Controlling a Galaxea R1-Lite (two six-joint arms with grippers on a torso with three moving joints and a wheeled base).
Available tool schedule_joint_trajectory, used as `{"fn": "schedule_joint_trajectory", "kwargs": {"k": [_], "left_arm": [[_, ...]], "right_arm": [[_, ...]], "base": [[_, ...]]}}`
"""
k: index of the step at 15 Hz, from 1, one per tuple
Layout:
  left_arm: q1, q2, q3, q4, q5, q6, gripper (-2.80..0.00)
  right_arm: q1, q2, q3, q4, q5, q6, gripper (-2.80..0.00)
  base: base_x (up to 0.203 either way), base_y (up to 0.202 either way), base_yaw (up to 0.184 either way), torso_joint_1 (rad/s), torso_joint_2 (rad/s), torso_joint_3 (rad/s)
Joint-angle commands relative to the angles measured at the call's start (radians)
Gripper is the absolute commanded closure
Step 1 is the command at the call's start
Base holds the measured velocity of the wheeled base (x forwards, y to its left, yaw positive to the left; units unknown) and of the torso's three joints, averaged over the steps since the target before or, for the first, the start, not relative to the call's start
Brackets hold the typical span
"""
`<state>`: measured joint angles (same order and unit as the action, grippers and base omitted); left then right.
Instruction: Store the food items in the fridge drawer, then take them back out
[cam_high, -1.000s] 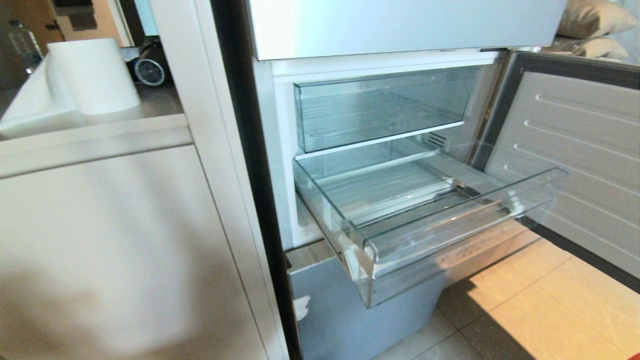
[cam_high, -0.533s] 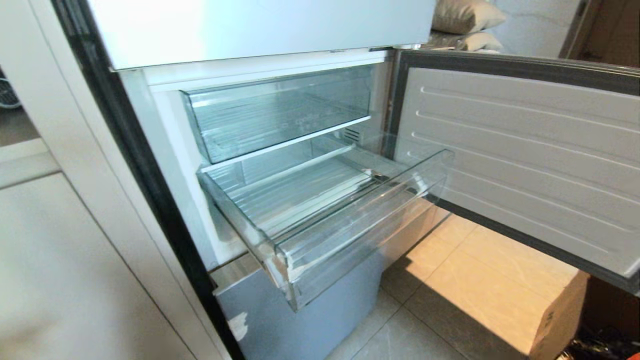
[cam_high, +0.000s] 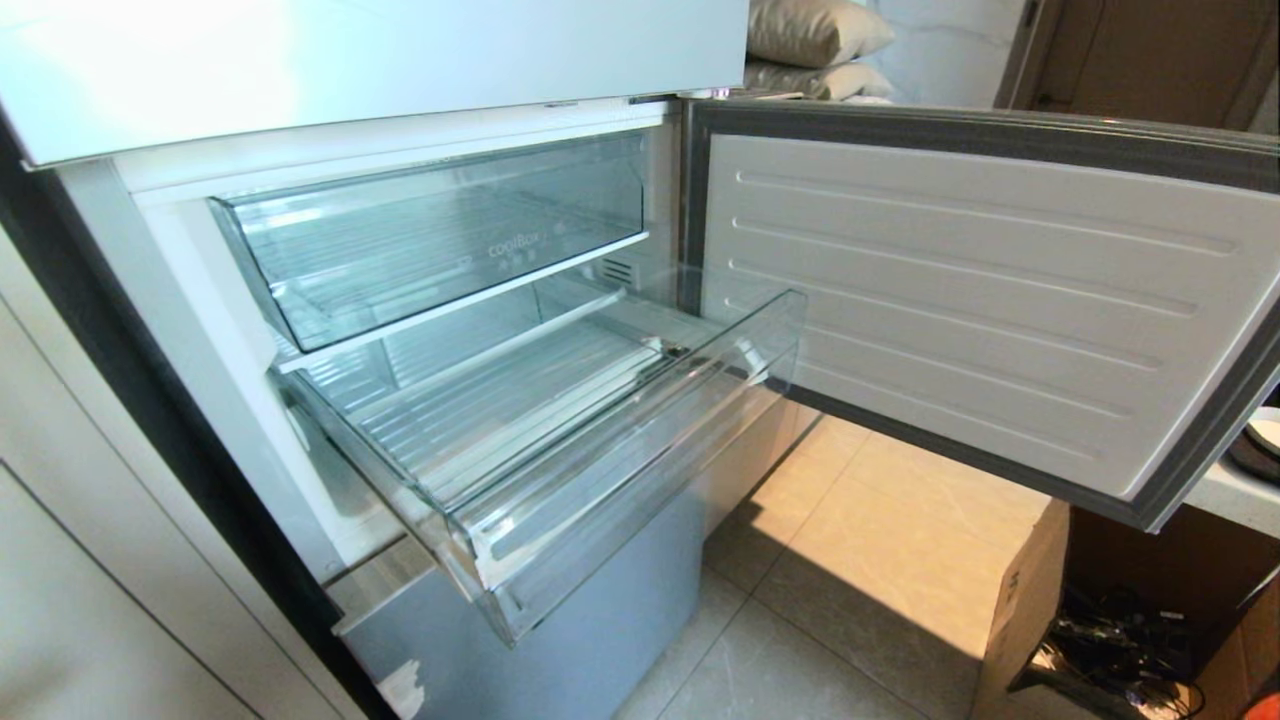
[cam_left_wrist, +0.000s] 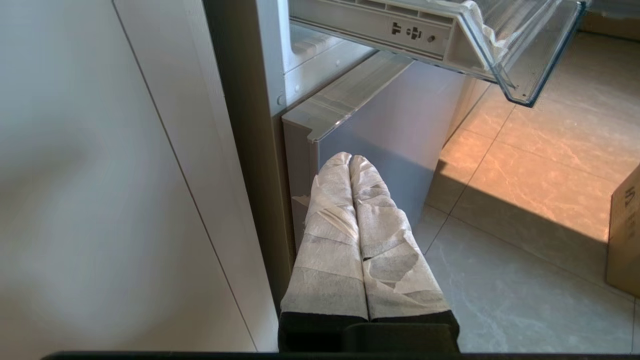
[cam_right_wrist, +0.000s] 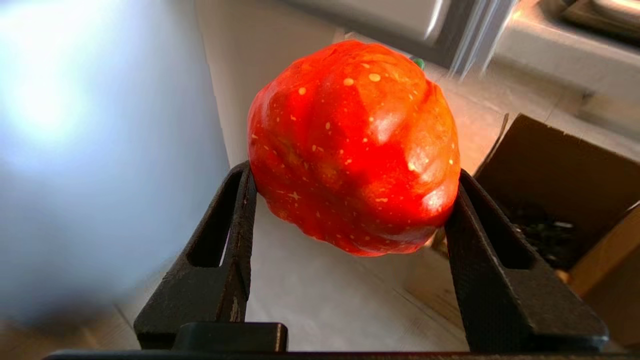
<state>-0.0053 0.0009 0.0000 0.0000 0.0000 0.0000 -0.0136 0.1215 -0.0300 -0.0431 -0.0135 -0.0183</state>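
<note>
- Fridge door (cam_high: 960, 300) stood swung wide open, ribbed inner panel facing the camera.
- Fridge drawer (cam_high: 620, 450) was pulled out below a second clear bin (cam_high: 430, 240); nothing showed inside it. Whitish tape on its front corner showed in the left wrist view.
- Cardboard box (cam_high: 1020, 610) sat on the tiled floor (cam_high: 800, 660) under the door.
- Right gripper (cam_right_wrist: 350, 200): black jaws clamped on the red-orange pumpkin (cam_right_wrist: 352, 145), held off the floor, outside the drawer.
- Left gripper (cam_left_wrist: 350, 162): tape-wrapped jaws pressed together, holding nothing, low beside the fridge base.
</note>
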Motion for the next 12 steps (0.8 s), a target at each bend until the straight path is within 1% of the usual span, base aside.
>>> {"fn": "schedule_joint_trajectory", "kwargs": {"k": [1, 3, 5, 6, 7, 8, 10, 12], "left_arm": [[-0.001, 0.001, 0.000, 0.000, 0.000, 0.000, 0.00], [-0.001, 0.001, 0.000, 0.000, 0.000, 0.000, 0.00], [0.001, 0.001, 0.000, 0.000, 0.000, 0.000, 0.00], [0.000, 0.001, 0.000, 0.000, 0.000, 0.000, 0.00], [-0.001, 0.001, 0.000, 0.000, 0.000, 0.000, 0.00], [-0.001, 0.001, 0.000, 0.000, 0.000, 0.000, 0.00], [0.000, 0.001, 0.000, 0.000, 0.000, 0.000, 0.00], [-0.001, 0.001, 0.000, 0.000, 0.000, 0.000, 0.00]], "right_arm": [[-0.067, 0.252, -0.069, -0.079, -0.026, 0.120, 0.00], [-0.177, 0.459, -0.128, -0.158, -0.040, 0.220, 0.00], [-0.351, 0.711, -0.180, -0.276, -0.018, 0.276, 0.00], [-0.486, 0.829, -0.215, -0.353, 0.022, 0.296, 0.00], [-0.594, 0.925, -0.262, -0.415, 0.069, 0.313, 0.00], [-0.660, 1.004, -0.325, -0.456, 0.104, 0.326, 0.00], [-0.706, 1.133, -0.444, -0.504, 0.149, 0.343, 0.00], [-0.727, 1.242, -0.524, -0.526, 0.164, 0.349, 0.00]], "base": [[0.000, 0.000, 0.000, 0.000, 0.00, 0.000], [0.000, 0.000, 0.000, 0.000, 0.00, 0.000], [0.000, 0.000, 0.000, 0.000, 0.00, 0.000], [0.000, 0.000, 0.000, 0.000, 0.00, 0.000], [0.000, 0.000, 0.000, 0.000, 0.00, 0.000], [0.000, 0.000, 0.000, 0.000, 0.00, 0.000], [0.000, 0.000, 0.000, 0.000, 0.00, 0.000], [0.000, 0.000, 0.000, 0.000, 0.00, 0.000]]}}
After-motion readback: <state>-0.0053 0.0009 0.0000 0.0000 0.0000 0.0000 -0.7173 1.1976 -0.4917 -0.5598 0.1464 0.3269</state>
